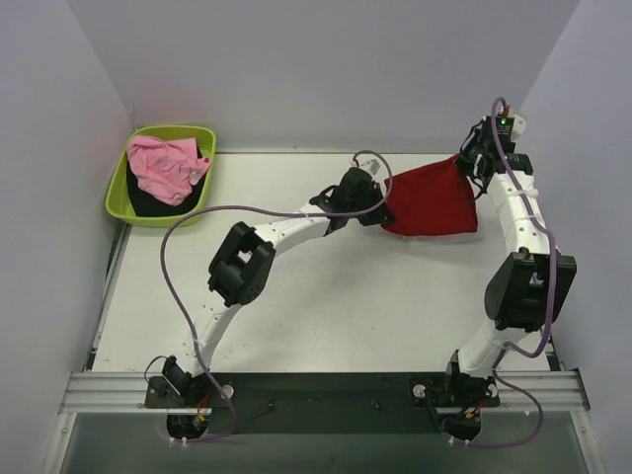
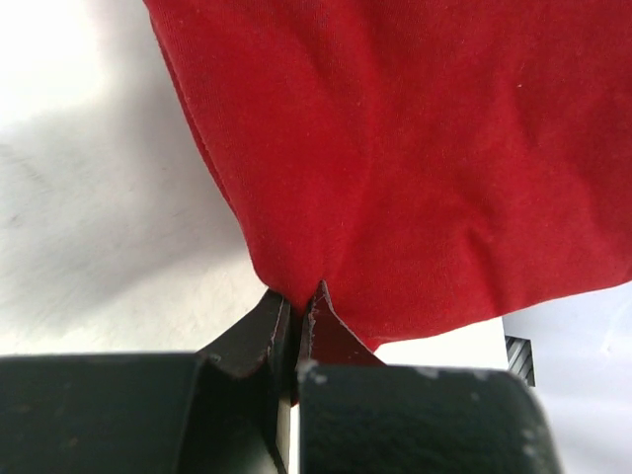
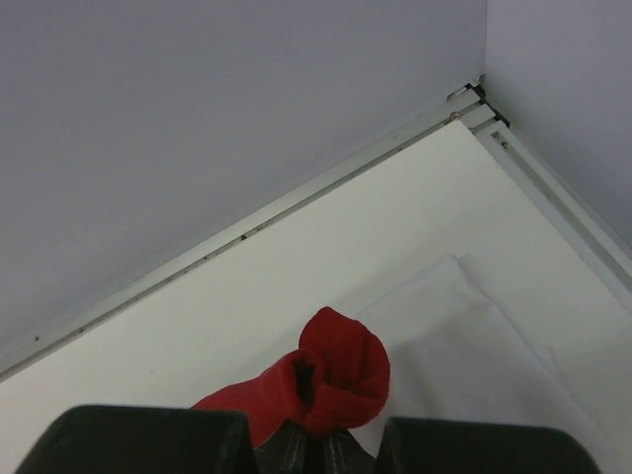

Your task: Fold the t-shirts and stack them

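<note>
A deep red t-shirt point(image 1: 433, 200) hangs stretched between my two grippers over the far right of the table. My left gripper point(image 1: 378, 212) is shut on its left corner; in the left wrist view the red cloth point(image 2: 415, 158) fills the frame above the pinched jaws point(image 2: 296, 301). My right gripper point(image 1: 468, 158) is shut on the far right corner, where a bunched red fold point(image 3: 336, 375) sticks out above the jaws point(image 3: 318, 434). A folded white t-shirt point(image 3: 464, 355) lies on the table below it. Pink point(image 1: 163, 166) and black point(image 1: 146, 200) t-shirts sit in the tub.
The lime-green tub point(image 1: 118, 193) stands at the far left corner of the white table point(image 1: 326, 316). Grey walls close in the back and both sides. The back right table corner point(image 3: 474, 94) is close to my right gripper.
</note>
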### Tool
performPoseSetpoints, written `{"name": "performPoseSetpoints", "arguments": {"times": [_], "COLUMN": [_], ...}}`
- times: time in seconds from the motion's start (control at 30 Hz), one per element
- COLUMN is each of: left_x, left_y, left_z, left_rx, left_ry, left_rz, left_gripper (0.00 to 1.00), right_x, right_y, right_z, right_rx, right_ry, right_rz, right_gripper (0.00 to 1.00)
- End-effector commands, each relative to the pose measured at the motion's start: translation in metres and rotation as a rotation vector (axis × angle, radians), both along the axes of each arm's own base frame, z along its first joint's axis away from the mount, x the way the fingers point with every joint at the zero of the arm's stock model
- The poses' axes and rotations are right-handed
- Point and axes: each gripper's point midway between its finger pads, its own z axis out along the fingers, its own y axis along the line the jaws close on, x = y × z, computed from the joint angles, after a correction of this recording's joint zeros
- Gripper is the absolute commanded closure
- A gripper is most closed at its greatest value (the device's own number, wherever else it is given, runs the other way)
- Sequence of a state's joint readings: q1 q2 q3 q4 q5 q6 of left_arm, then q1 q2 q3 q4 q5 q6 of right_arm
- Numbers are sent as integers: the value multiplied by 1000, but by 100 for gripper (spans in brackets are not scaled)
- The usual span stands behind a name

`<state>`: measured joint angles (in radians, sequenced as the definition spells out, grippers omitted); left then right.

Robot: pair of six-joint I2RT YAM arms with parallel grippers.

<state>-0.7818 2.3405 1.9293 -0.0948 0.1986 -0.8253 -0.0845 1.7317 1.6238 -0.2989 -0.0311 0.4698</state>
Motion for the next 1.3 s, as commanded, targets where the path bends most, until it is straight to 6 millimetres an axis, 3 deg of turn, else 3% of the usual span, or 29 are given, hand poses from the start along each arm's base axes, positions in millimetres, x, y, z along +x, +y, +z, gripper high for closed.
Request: {"name": "performPoseSetpoints", "arguments": {"times": [0.0,0.27,0.73,0.97,1.27], "left_x": [1,3,-8,-7,-3], "left_y": [-29,-51,-82,-87,-78], "left_z": [22,1,5,-22,-42], "left_rx": [-89,-92,-150,-116,-51], "left_ry": [-74,-76,-67,-39,-42], "left_rz": [-84,-116,-135,-130,-111], "left_gripper": [100,100,100,100,100], "right_x": [5,19,40,42,46], "right_y": [-32,-43,-53,-62,-67], "right_z": [9,-7,-26,-42,-38], "right_rx": [-139,-187,-218,-235,-255], "right_ry": [-72,-84,-75,-45,-87], "right_rz": [-93,-120,-156,-198,-231], "right_gripper": [100,100,100,100,100]}}
